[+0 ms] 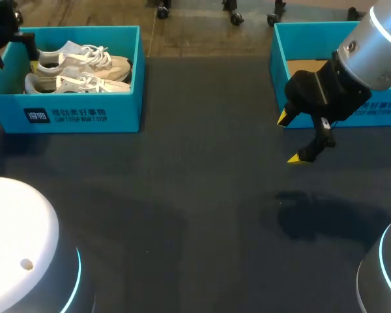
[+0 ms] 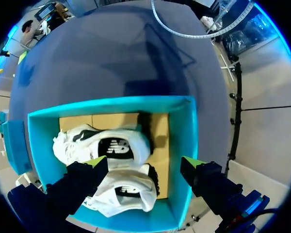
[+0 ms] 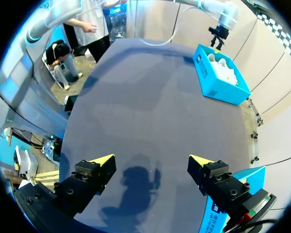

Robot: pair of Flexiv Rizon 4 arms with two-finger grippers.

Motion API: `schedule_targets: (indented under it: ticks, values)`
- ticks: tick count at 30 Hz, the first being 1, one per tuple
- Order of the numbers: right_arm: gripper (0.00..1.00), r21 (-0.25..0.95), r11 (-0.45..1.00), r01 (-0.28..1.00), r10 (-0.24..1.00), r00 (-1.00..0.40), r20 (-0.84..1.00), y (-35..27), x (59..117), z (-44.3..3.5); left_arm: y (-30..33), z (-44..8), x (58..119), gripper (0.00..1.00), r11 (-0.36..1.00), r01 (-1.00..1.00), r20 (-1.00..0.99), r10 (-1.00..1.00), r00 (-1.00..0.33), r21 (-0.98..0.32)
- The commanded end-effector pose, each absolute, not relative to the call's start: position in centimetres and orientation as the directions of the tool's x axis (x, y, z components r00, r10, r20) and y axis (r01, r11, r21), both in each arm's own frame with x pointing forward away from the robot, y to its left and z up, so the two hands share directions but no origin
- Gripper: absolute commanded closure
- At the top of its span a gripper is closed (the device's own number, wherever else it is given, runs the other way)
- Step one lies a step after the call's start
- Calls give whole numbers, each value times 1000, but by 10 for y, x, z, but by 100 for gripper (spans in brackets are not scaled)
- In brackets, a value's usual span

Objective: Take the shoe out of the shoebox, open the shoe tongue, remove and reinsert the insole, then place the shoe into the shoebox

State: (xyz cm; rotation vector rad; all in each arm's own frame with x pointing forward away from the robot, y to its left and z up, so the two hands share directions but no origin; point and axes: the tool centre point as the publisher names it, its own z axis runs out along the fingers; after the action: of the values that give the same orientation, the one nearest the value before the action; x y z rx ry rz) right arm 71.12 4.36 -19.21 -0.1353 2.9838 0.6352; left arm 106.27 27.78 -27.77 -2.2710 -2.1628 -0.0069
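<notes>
Two white shoes (image 2: pixel 114 145) lie side by side in the teal shoebox (image 1: pixel 85 114) at the far left of the table (image 1: pixel 202 195). The left gripper (image 2: pixel 145 162) hangs above them, fingers spread wide and holding nothing; the head view cuts most of it off. The right gripper (image 1: pixel 291 138) hovers over the dark table, fingers apart and empty, and its arm hides part of a second teal box (image 1: pixel 384 107).

You're looking at a dark grey matte tabletop (image 1: pixel 182 195) that's filling most of the head view and carrying a soft shadow (image 1: pixel 313 218) right of centre. An open teal cardboard box (image 1: pixel 277 65) with a brown floor is sitting at its far right edge.
</notes>
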Motion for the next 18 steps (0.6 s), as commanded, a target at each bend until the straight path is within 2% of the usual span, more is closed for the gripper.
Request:
schedule_targets:
  ticks: [1, 4, 5, 9, 13, 18]
  values:
    - [0, 400, 911, -103, -67, -992, -104, 45, 712, -193, 274, -291, 1055, 0, -50, 998, 9, 999, 50, 48]
    - [0, 400, 911, -103, -67, -992, -104, 45, 712, -193, 273, -296, 1056, 0, -43, 998, 9, 999, 43, 46]
    - [0, 400, 911, -103, -67, -992, -104, 45, 712, -193, 272, -299, 1056, 7, -45, 998, 7, 999, 45, 42]
    - [0, 400, 911, -103, -67, -992, -104, 45, 712, -193, 271, -308, 1060, 5, -48, 999, 7, 999, 47, 18]
    - [0, 400, 911, -103, -67, -992, -104, 45, 712, -193, 271, -317, 1066, 11, -54, 998, 25, 998, 54, 21]
    - [0, 400, 911, -103, -67, -992, -104, 45, 712, -193, 274, -328, 1070, 11, -41, 999, 27, 999, 40, 32]
